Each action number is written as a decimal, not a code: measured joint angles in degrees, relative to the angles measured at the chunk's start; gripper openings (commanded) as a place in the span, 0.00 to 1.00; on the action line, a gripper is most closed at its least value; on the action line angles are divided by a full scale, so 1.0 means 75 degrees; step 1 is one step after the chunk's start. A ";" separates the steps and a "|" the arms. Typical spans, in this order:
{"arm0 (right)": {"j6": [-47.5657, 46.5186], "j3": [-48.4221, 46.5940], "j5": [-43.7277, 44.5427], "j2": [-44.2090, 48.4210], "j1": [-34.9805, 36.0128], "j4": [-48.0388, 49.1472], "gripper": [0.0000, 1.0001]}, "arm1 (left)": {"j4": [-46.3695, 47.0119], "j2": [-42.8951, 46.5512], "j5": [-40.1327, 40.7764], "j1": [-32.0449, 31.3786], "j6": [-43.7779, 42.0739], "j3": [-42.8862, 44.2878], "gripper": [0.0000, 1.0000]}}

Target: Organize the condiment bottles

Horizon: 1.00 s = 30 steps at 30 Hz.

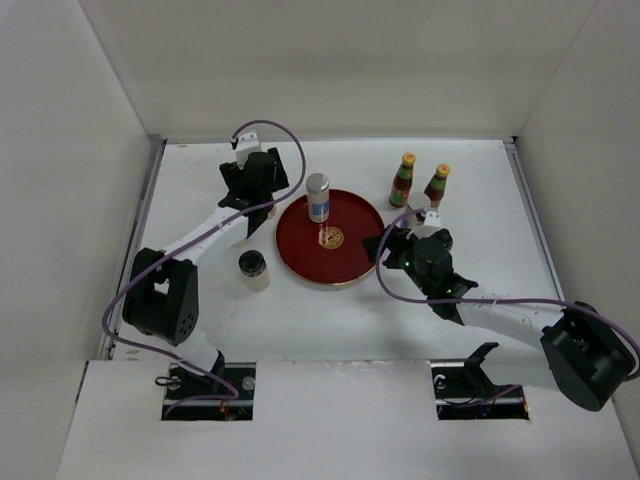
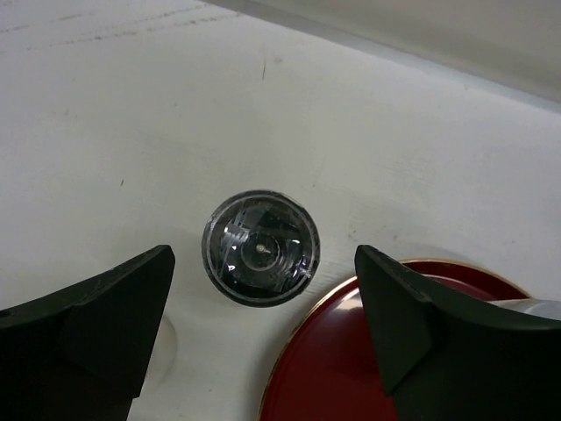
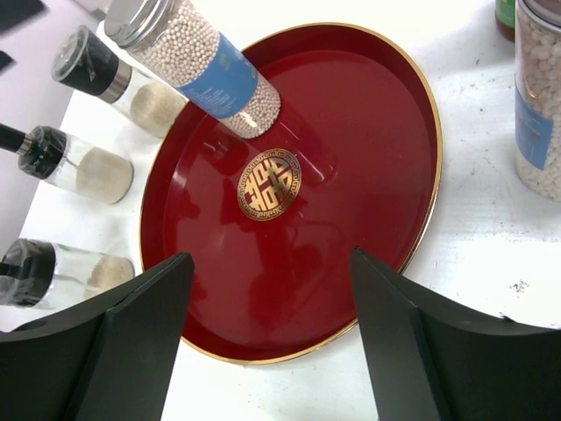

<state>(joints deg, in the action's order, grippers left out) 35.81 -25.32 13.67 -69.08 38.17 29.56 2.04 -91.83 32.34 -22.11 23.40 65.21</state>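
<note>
**Left wrist: jaws spread over the black-lidded spice jar (image 2: 260, 248)**

Left jaws stand spread and empty, with the black-lidded spice jar upright on the bench (image 2: 131, 105) between them. Its glossy lid sits just beside the rim of the red tray (image 2: 324, 368), so the tray-side jaw may catch that rim descending and tip the jar. Right jaws, also spread, hover over the tray, a blue-labelled jar (image 3: 536, 105) just beside them.

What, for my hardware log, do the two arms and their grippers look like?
Both the left arm and right arm have white links joined by chunky black motor housings. A purple cable loops loosely along each. The fingers are matte black, broad and wedge-shaped; no markings show.
</note>
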 measured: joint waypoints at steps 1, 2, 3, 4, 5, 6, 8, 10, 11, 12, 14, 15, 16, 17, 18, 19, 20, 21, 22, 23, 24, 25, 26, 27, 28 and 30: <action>-0.0003 0.0000 -0.0003 -0.0003 0.0000 0.0000 0.82 | -0.0015 -0.0143 -0.0035 0.0032 0.0000 0.0003 0.84; -0.0009 0.0000 -0.0003 -0.0003 0.0000 0.0003 0.82 | -0.0032 -0.0294 -0.0085 0.0067 0.0000 0.0012 0.84; -0.0015 0.0000 0.0000 -0.0003 0.0000 0.0006 0.82 | -0.0055 -0.0428 -0.0134 0.0105 0.0000 0.0026 0.84; -0.0026 0.0000 -0.0003 -0.0003 0.0000 0.0003 0.82 | -0.0096 -0.0574 -0.0184 0.0152 0.0000 0.0058 0.83; -0.0029 0.0000 -0.0003 -0.0003 0.0000 0.0003 0.82 | -0.0114 -0.0711 -0.0219 0.0192 0.0000 0.0085 0.82; -0.0029 0.0000 -0.0006 -0.0003 0.0000 0.0006 0.82 | -0.0137 -0.0836 -0.0245 0.0227 -0.0003 0.0117 0.80; -0.0032 0.0000 -0.0009 -0.0009 0.0000 0.0003 0.82 | -0.0134 -0.1035 -0.0306 0.0289 -0.0006 0.0181 0.73; -0.0038 0.0000 -0.0012 -0.0009 0.0015 0.0006 0.82 | -0.0128 -0.1119 -0.0332 0.0300 -0.0012 0.0248 0.68; -0.0044 0.0000 -0.0015 -0.0009 0.0015 0.0006 0.82 | -0.0128 -0.1134 -0.0341 0.0303 -0.0023 0.0274 0.65; -0.0050 0.0000 -0.0023 -0.0009 0.0015 0.0006 0.82 | -0.0125 -0.1137 -0.0344 0.0303 -0.0041 0.0300 0.61; -0.0055 -0.0003 -0.0032 -0.0026 0.0017 0.0009 0.82 | -0.0122 -0.1137 -0.0344 0.0297 -0.0096 0.0356 0.50; -0.0058 -0.0003 -0.0041 -0.0044 0.0020 0.0009 0.82 | -0.0114 -0.1137 -0.0344 0.0294 -0.0146 0.0358 0.46; -0.0061 -0.0003 -0.0055 -0.0061 0.0023 0.0003 0.82 | -0.0125 -0.1137 -0.0341 0.0280 -0.0157 0.0358 0.43; -0.0064 -0.0003 -0.0058 -0.0070 0.0023 0.0006 0.82 | -0.0125 -0.1137 -0.0332 0.0239 -0.0189 0.0358 0.41; -0.0064 -0.0003 -0.0058 -0.0073 0.0023 0.0009 0.82 | -0.0125 -0.1134 -0.0309 0.0216 -0.0219 0.0358 0.41; -0.0064 -0.0003 -0.0061 -0.0076 0.0023 0.0009 0.82 | -0.0131 -0.1119 -0.0265 0.0178 -0.0271 0.0358 0.41; -0.0061 -0.0003 -0.0064 -0.0087 0.0023 0.0012 0.82 | -0.0143 -0.1081 -0.0224 0.0122 -0.0312 0.0356 0.41; -0.0064 -0.0003 -0.0082 -0.0096 0.0023 0.0006 0.82 | -0.0160 -0.1026 -0.0187 0.0055 -0.0356 0.0347 0.41; -0.0064 -0.0003 -0.0087 -0.0099 0.0023 0.0006 0.82 | -0.0152 -0.0901 -0.0154 -0.0044 -0.0399 0.0300 0.41; -0.0067 -0.0003 -0.0087 -0.0099 0.0023 0.0012 0.82 | -0.0146 -0.0717 -0.0117 -0.0154 -0.0443 0.0216 0.41; -0.0073 -0.0003 -0.0085 -0.0099 0.0026 0.0015 0.82 | -0.0134 -0.0478 -0.0070 -0.0289 -0.0469 0.0099 0.41; -0.0085 -0.0003 -0.0085 -0.0099 0.0029 0.0012 0.81 | -0.0128 -0.0227 -0.0015 -0.0420 -0.0498 -0.0006 0.41; -0.0085 -0.0003 -0.0087 -0.0099 0.0029 0.0012 0.81 | -0.0122 0.0052 0.0058 -0.0560 -0.0527 -0.0117 0.41; -0.0085 -0.0003 -0.0087 -0.0099 0.0029 0.0015 0.81 | -0.0087 0.0341 0.0114 -0.0697 -0.0548 -0.0221 0.41; -0.0087 -0.0003 -0.0090 -0.0102 0.0029 0.0015 0.81 | -0.0041 0.0606 0.0157 -0.0833 -0.0557 -0.0326 0.41; -0.0090 -0.0003 -0.0087 -0.0102 0.0029 0.0015 0.81 | 0.0050 0.1043 0.0219 -0.1090 -0.0557 -0.0501 0.42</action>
<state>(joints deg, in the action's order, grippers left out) 35.14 -25.34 13.02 -69.84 38.39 29.67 2.42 -84.01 33.98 -30.28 19.22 61.45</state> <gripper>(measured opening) 0.815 0.618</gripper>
